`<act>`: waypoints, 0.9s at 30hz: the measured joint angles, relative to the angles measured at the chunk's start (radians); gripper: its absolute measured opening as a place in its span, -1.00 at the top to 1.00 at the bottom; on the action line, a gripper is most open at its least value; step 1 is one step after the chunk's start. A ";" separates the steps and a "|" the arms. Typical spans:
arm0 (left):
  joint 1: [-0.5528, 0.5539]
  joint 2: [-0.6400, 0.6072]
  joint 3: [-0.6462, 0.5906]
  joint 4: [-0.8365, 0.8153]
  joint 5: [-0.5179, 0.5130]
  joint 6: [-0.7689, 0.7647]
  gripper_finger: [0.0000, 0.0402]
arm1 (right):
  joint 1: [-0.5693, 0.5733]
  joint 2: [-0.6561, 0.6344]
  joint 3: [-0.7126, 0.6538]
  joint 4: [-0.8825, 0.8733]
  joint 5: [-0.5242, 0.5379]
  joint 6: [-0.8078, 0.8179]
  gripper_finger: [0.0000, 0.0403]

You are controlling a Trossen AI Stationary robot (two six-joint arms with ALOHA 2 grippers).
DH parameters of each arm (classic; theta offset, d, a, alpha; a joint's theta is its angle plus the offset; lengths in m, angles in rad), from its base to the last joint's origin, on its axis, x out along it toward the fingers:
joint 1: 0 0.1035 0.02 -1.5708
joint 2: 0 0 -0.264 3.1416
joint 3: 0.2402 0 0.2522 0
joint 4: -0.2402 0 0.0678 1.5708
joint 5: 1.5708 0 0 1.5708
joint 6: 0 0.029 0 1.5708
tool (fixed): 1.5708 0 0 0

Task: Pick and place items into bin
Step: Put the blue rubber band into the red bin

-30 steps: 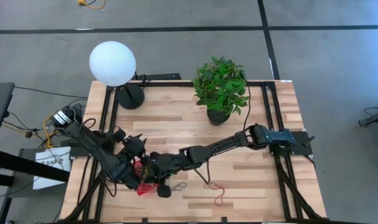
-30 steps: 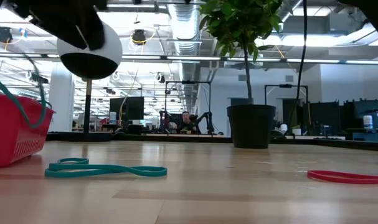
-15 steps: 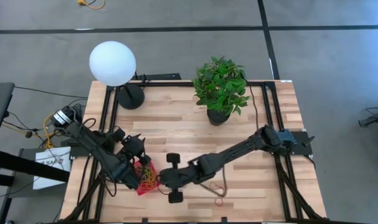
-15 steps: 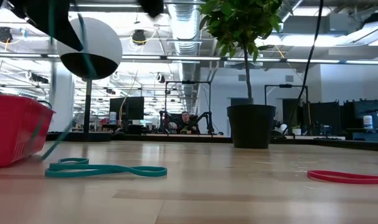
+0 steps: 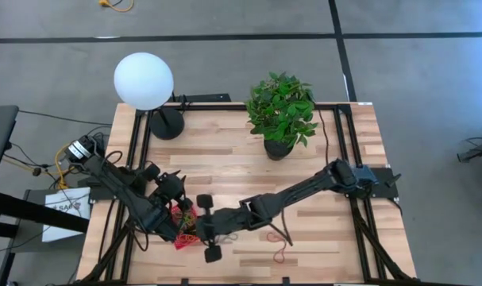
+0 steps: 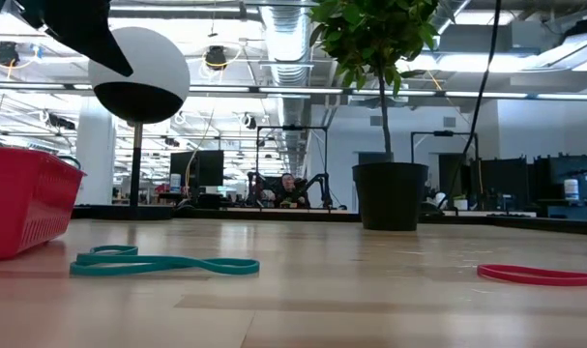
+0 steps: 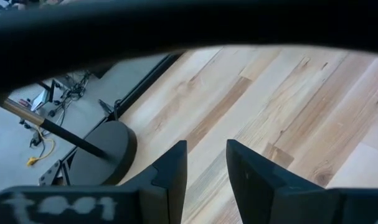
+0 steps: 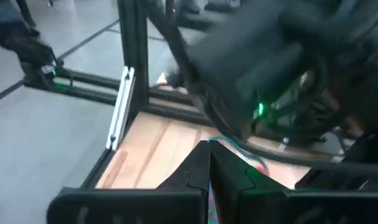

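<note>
The red basket is sitting near the front left corner of the surface, and it is holding a tangle of bands in red, yellow and green. In the low view the basket is standing upright on the wood, but from there I cannot see what is inside it.

The left end effector is hanging at the basket's left side; in its wrist view the fingers are standing slightly apart with nothing between them. The right end effector is reaching across the surface to the basket's right edge. Its fingers are pressed together, and a thin green and red band is showing just beyond the tips; I cannot tell if it is gripped.

Outside the basket, a green band is lying flat on the surface just beside it, twisted like an eight. A red band is lying near the front edge, well apart from the basket.

A potted plant and a white globe lamp are standing along the back edge.
</note>
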 joint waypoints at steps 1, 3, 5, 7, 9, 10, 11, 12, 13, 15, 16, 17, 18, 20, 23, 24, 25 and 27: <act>0.000 0.000 0.000 0.000 0.000 0.000 0.49 | -0.006 0.012 -0.001 0.004 -0.009 0.004 1.00; 0.000 0.000 0.000 0.000 0.026 0.020 0.49 | -0.015 0.040 -0.001 0.035 -0.016 0.007 1.00; 0.005 0.000 0.000 0.000 0.084 0.043 0.49 | -0.023 0.051 -0.003 0.031 -0.004 -0.007 1.00; 0.007 0.000 0.000 0.000 0.111 0.046 0.49 | -0.022 0.049 -0.003 0.029 0.003 -0.006 1.00; 0.006 0.000 0.000 0.000 0.114 0.043 0.49 | -0.019 0.045 -0.001 0.013 0.002 0.018 1.00; 0.004 0.000 0.000 0.000 0.123 0.044 0.49 | -0.018 0.045 -0.001 0.001 0.002 0.019 1.00; 0.002 0.000 0.000 0.000 0.145 0.056 0.49 | -0.016 0.045 -0.001 -0.009 0.001 0.015 0.99; 0.001 0.000 0.000 0.000 0.172 0.071 0.49 | -0.014 0.045 -0.002 -0.014 0.000 0.012 0.98; 0.001 0.000 0.000 0.000 0.203 0.077 0.49 | -0.010 0.045 -0.002 -0.011 0.000 0.012 0.97; 0.001 0.000 0.000 0.001 0.252 0.080 0.49 | -0.008 0.038 -0.002 -0.004 -0.016 0.007 0.93; 0.001 0.000 0.000 0.001 0.265 0.080 0.49 | -0.008 0.036 -0.001 -0.001 -0.020 -0.001 0.90; 0.001 0.000 0.000 0.000 0.275 0.080 0.49 | -0.007 0.036 -0.001 -0.001 -0.020 -0.009 0.87; 0.001 0.000 0.000 0.001 0.285 0.079 0.49 | -0.006 0.036 -0.001 -0.004 -0.020 -0.013 0.84; 0.001 0.000 0.000 0.000 0.290 0.062 0.49 | -0.004 0.036 -0.001 -0.009 -0.020 -0.010 0.77; 0.001 0.000 0.000 0.001 0.302 0.058 0.49 | -0.005 0.036 -0.001 -0.007 -0.020 -0.007 0.68; 0.001 0.000 0.000 0.000 0.308 0.058 0.49 | -0.005 0.036 -0.001 -0.008 -0.019 -0.007 0.66; 0.001 0.000 0.000 0.000 0.309 0.058 0.49 | -0.005 0.036 -0.001 -0.010 -0.018 -0.007 0.63; 0.001 0.000 0.000 0.000 0.309 0.058 0.49 | -0.007 0.036 -0.001 -0.009 -0.018 -0.006 0.60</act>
